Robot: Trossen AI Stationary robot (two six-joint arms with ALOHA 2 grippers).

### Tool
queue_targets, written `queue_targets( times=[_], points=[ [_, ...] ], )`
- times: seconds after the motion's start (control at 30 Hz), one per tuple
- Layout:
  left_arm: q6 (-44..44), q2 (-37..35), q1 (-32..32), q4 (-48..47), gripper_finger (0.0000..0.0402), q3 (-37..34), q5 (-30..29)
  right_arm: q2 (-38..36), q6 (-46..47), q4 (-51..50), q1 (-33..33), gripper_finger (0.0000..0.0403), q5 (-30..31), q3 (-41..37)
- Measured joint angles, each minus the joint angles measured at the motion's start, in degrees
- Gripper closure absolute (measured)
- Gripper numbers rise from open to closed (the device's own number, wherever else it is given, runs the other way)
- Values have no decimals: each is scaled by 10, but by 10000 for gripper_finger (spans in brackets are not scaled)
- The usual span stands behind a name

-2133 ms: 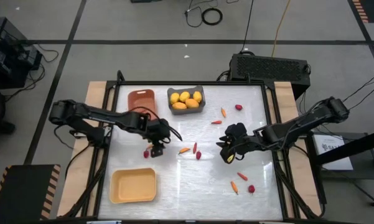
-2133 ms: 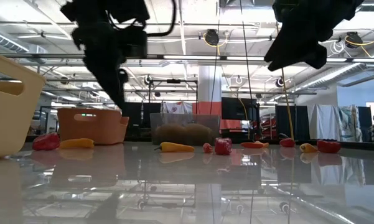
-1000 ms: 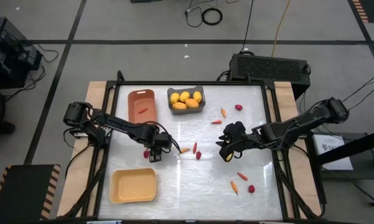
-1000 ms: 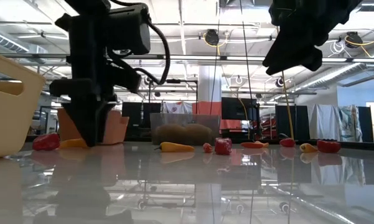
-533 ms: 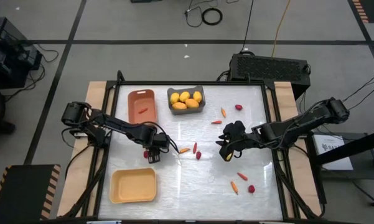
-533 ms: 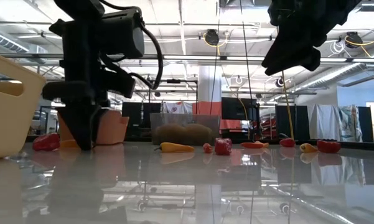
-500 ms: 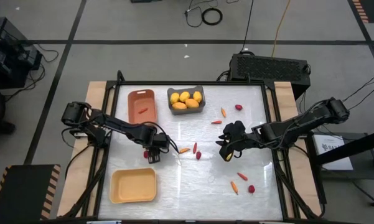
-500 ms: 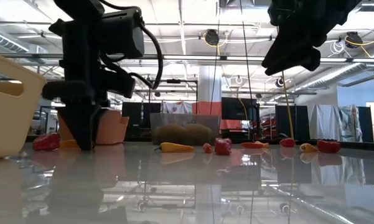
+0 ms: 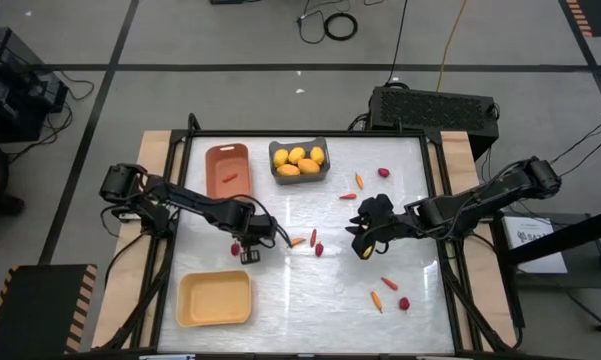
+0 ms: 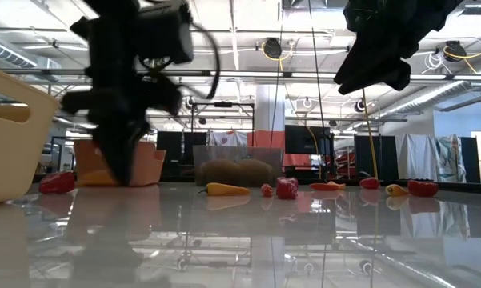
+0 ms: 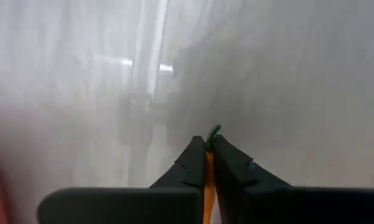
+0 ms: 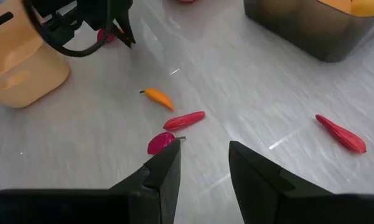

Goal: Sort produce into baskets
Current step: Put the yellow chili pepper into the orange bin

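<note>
White and glossy, the tabletop (image 9: 310, 290) sits on a wooden bench with dark cabling and a black box on the floor past its far edge. Low over the left half of it, the left gripper (image 11: 206, 152) has its fingers (image 11: 233, 167) pressed together on a thin orange carrot-like stick (image 11: 209, 186) whose green stem pokes out just past the tips; from above, this gripper (image 9: 248, 252) is between the orange-brown basket (image 9: 227, 170) at the far edge and the pale yellow basket (image 9: 214, 299) at the near left corner, with a dark red piece (image 9: 236, 246) just beside it. The right gripper (image 12: 202, 168) hangs above the right half of the tabletop with a moderate gap between its fingers (image 12: 165, 171), and nothing shows between them; through that gap lies bare surface, with a round dark red piece (image 12: 161, 144), a long red piece (image 12: 185, 119) and a small orange piece (image 12: 157, 96) just beyond. In the top-down view this gripper (image 9: 365, 243) lies well apart from the left one. Toward the middle of the far edge, the dark grey basket (image 9: 299, 175) holds several yellow-orange lemon-like fruits (image 9: 298, 158). Loose produce is scattered across the tabletop: an orange piece (image 9: 296, 241) and a red one (image 9: 317, 246) near the centre, more carrot sticks (image 9: 349, 196) and a red piece (image 9: 383, 172) toward the far right, others (image 9: 389, 284) near the right near corner.
</note>
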Motion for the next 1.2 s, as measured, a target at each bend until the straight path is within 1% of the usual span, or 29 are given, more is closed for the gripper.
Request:
queue_targets(
  times=[0.17,0.3,0.37,0.57,0.63,0.7,0.8,0.87,0.93,1.1,1.13,1.2],
  points=[
    [31,-3,20,-37,360,57,-15,0,1,7,0,275,0,0],
    [67,-37,42,-99,357,99,-48,0,5,9,0,275,-3,0],
    [77,-66,56,-131,357,110,-81,0,10,10,0,275,-2,0],
    [106,-182,118,-171,356,113,-169,0,14,11,0,275,-3,0],
    [106,-215,148,-183,356,113,-187,0,31,10,0,275,-7,0],
    [109,-240,179,-184,355,113,-191,0,52,7,0,275,-29,0],
    [132,-273,221,-180,355,101,-191,0,88,4,0,275,-86,0],
    [136,-292,248,-169,355,78,-183,0,127,-10,0,275,-124,0],
    [136,-308,275,-154,355,47,-152,0,183,-37,5,275,-157,0],
    [151,-332,325,-60,355,-42,-29,0,331,-105,39,275,-228,0],
    [151,-333,333,-39,355,-57,-15,0,362,-113,49,275,-235,0],
    [150,-333,346,-14,355,-82,-5,0,422,-121,73,275,-242,0]
  ],
)
